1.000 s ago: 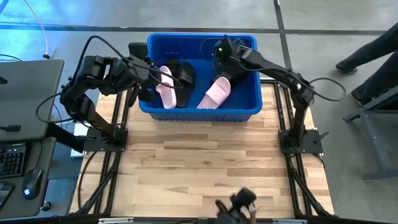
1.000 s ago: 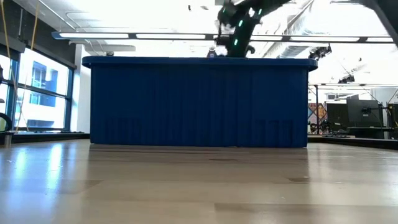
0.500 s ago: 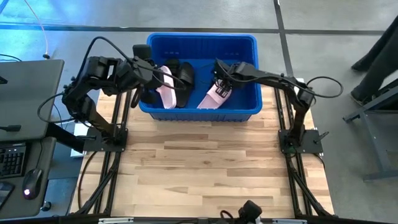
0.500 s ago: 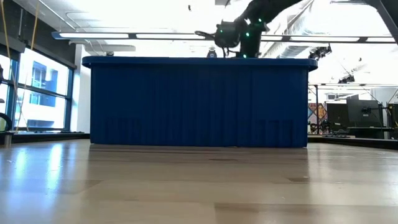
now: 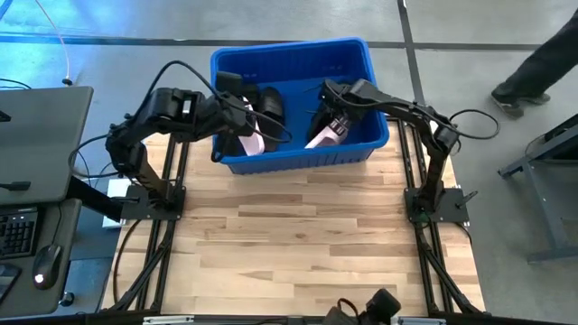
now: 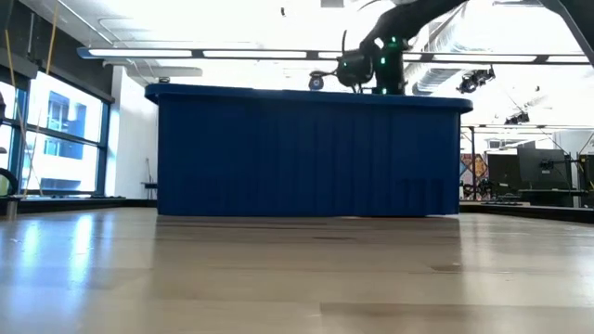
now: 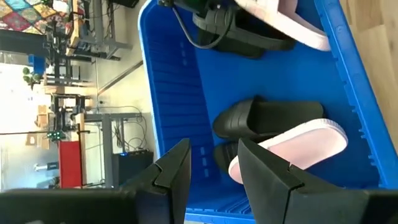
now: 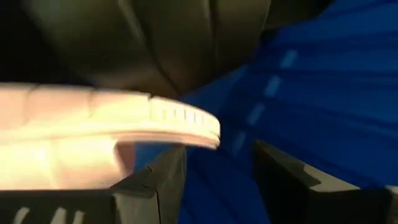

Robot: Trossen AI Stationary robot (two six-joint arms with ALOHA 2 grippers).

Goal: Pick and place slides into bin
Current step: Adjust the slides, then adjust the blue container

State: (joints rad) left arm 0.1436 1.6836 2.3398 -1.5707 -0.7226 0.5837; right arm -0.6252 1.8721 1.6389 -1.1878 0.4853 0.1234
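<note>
A bare pale wooden counter (image 5: 298,235) fills the near half of the scene. At its far edge, slightly skewed, stands the large bright blue ribbed plastic bin (image 5: 298,161). Inside lie slides: a pale pink slide (image 7: 292,149) resting against a black slide (image 7: 267,118) near one wall, and another pale pink one (image 5: 325,135) on the right side.

The left pincer (image 7: 211,165) reaches over the bin's left rim, fingers parted and holding nothing. The right pincer (image 5: 336,119) is low inside the bin, its fingers (image 8: 152,180) spread just under the pink sole, gripping nothing.

No slide is visible on the counter, so the task looks near its end; likely next is closing the right pincer on the pink slide there in the bin. Inside the bin room is tight; the counter in front is open
</note>
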